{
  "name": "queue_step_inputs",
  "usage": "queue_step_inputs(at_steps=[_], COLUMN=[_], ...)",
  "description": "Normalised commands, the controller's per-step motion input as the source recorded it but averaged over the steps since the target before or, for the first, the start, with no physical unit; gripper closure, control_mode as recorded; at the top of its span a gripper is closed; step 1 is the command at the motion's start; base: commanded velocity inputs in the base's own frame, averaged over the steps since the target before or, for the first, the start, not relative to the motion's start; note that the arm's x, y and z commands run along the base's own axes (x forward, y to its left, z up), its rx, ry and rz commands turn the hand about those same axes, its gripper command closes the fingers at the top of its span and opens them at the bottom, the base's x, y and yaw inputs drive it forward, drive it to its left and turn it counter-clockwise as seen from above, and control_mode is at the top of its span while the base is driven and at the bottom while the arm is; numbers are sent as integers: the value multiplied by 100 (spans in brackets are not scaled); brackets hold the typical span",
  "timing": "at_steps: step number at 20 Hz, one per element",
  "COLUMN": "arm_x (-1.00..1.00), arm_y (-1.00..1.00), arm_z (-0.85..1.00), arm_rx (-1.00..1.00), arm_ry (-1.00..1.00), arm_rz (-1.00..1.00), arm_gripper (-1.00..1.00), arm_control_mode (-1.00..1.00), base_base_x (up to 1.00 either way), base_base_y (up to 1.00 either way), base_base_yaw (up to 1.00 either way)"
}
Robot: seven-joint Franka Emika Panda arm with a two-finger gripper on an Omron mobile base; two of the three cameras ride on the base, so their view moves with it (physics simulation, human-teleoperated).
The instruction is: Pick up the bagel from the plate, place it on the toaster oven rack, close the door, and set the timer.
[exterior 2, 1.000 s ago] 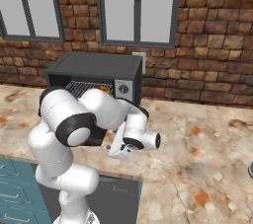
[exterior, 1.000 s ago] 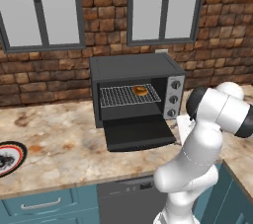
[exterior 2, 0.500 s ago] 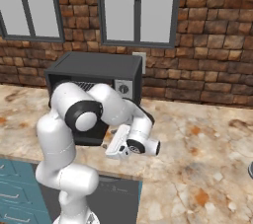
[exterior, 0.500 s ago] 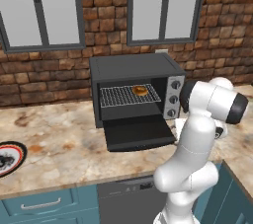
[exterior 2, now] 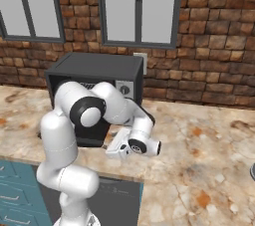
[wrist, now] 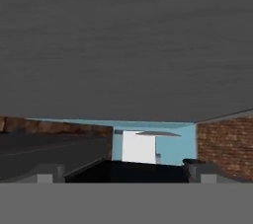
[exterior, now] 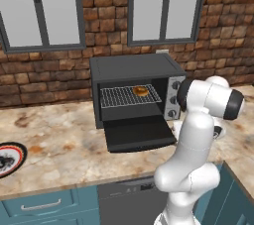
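Door [exterior: 140,136] dropped flat, sticking out over the worktop [exterior: 59,142] toward the front edge, long side running left to right, with a strip of bare marble between its lip and the worktop's front edge. Toaster oven [exterior: 134,87] backed up near the brick wall, lots of free marble to its left. Bagel [exterior: 140,90] already lying flat on the toaster oven rack [exterior: 130,96], over on the right half, ring hole facing up. Rack's long axis across the cavity, front edge about flush with the opening. Plate [exterior: 11,157] way off at the left edge, well apart from the oven, nothing on it. Pincer [wrist: 123,171] spread wide, holding nothing, down low beside the oven's right side with a dark panel close overhead in the hand view.
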Motion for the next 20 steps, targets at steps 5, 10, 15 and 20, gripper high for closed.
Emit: queue_step_inputs(at_steps=[5, 10, 15, 20], arm_x=[0, 0, 0, 0], arm_y=[52, 62, 44, 20], arm_z=[0, 7, 55, 55], arm_rx=[42, 54, 53, 52], arm_ry=[-12, -11, 0, -8], arm_rz=[-3, -4, -2, -12], arm_gripper=[-100, -100, -100, -100], arm_control_mode=[-100, -100, -100, -100], base_base_x=[0, 0, 0, 0], base_base_y=[0, 0, 0, 0], base_base_yaw=[0, 0, 0, 0])
